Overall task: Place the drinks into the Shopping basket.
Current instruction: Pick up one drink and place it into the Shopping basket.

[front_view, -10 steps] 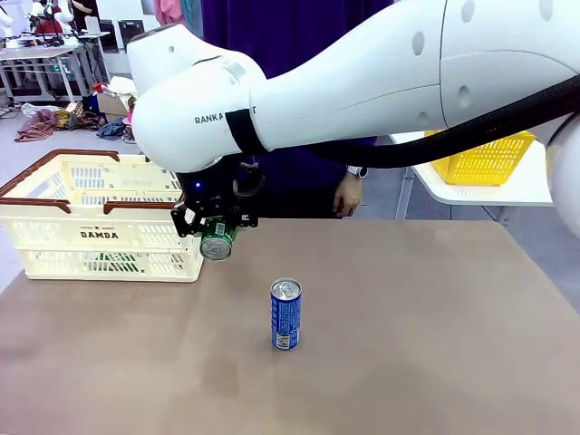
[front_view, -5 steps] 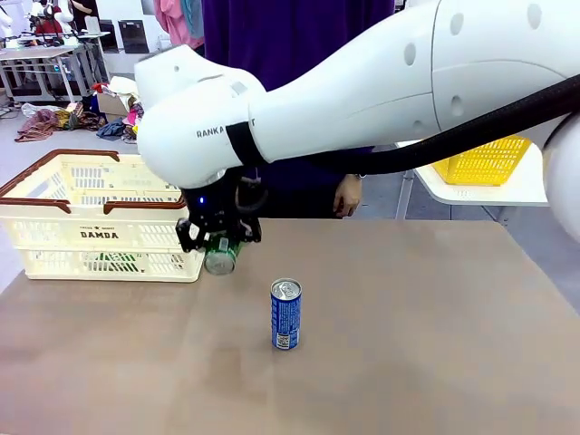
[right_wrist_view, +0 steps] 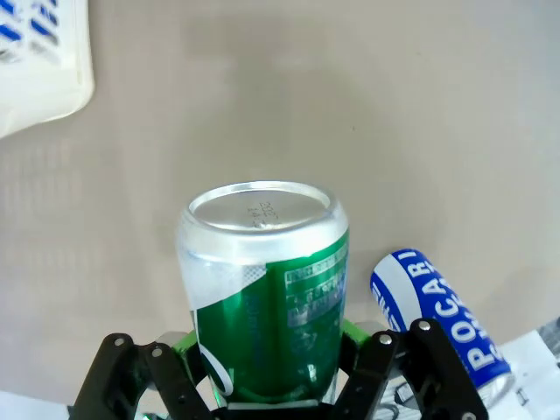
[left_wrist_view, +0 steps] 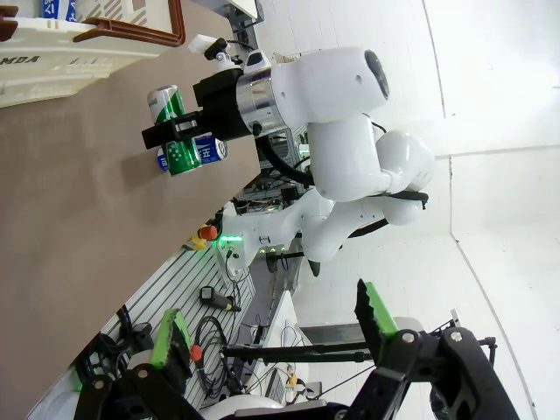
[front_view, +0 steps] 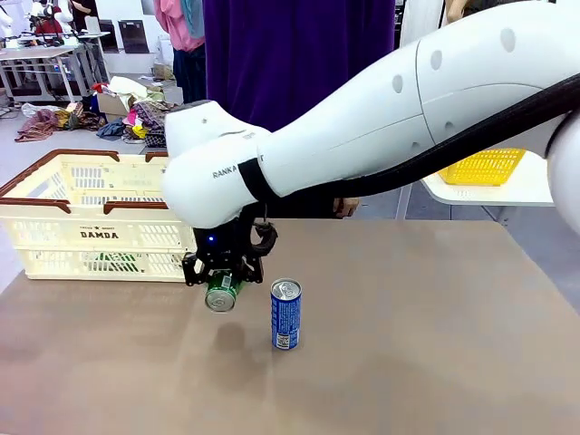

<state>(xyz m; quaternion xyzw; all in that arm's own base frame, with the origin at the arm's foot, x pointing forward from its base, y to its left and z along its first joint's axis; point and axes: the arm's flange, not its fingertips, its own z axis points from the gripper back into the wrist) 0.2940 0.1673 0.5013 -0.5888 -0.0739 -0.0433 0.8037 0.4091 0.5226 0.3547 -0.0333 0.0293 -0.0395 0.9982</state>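
Two drinks outside the Shopping basket. Green can (front_view: 220,292) clamped between the right fingers (front_view: 222,277), tilted, one silver end turned toward the front camera, hanging clear of the bench (front_view: 408,344) with a shadow beneath. From the right wrist: green can (right_wrist_view: 267,297) pinched low on its body between the green pads of the right fingers (right_wrist_view: 267,367), silver end pointing away from them toward the bench top.

Blue can (front_view: 285,314) upright on the bench just beside the right fingers, on the robot's right of them, apart from the green can. From the right wrist: blue can (right_wrist_view: 442,325) close alongside the fingers, white lettering down its side.

Shopping basket (front_view: 100,236) on the bench beyond the right fingers and to the robot's left of them, near but not touching, "DAMDA" on its near wall, brown rim and handles. Something green behind the slats, too hidden to name. One cream corner of the Shopping basket (right_wrist_view: 44,61) ahead of the right fingers, off to one side.

Left fingers (left_wrist_view: 267,306) spread wide, nothing between them, well apart from both cans. Far ahead of them: green can (left_wrist_view: 182,154) in the other arm's grasp, blue can (left_wrist_view: 210,149) just behind it, Shopping basket (left_wrist_view: 52,52) farther on.

Yellow basket (front_view: 485,165) on a separate white table, well beyond the right fingers.
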